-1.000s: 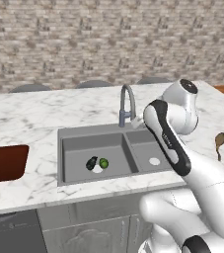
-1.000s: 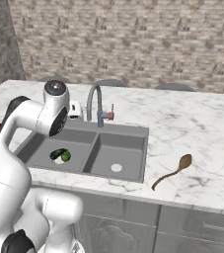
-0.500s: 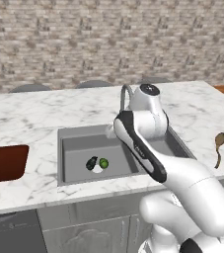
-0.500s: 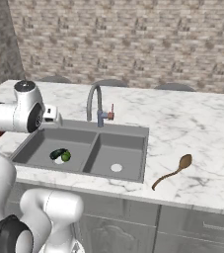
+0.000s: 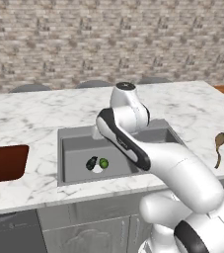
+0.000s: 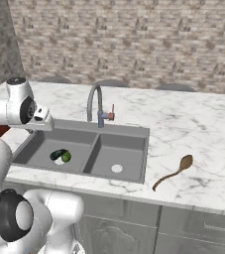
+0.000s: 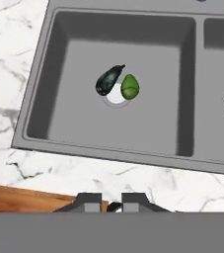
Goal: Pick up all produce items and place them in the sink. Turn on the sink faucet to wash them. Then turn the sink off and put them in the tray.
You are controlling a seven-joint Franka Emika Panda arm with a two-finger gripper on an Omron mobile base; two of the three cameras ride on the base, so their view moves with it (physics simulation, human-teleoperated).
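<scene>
end effector [image 7: 111, 203]: tips near together, empty | produce: dark oblong [image 7: 108, 79] + green ball [image 7: 130, 86] close together over sink [image 7: 49, 74] left-basin drain, 12 o'clock of tips | risk: pinching one could roll other away

Even, bright rendered light, soft shadows inside the sink [image 7: 59, 94] basins, slightly soft focus.

White marbled tabletop [image 6: 193, 124], brown wooden spoon [image 6: 172, 171] lying on it, stone-brick wall [image 5: 108, 39] behind, grey cabinet fronts [image 6: 183, 228] below
</scene>
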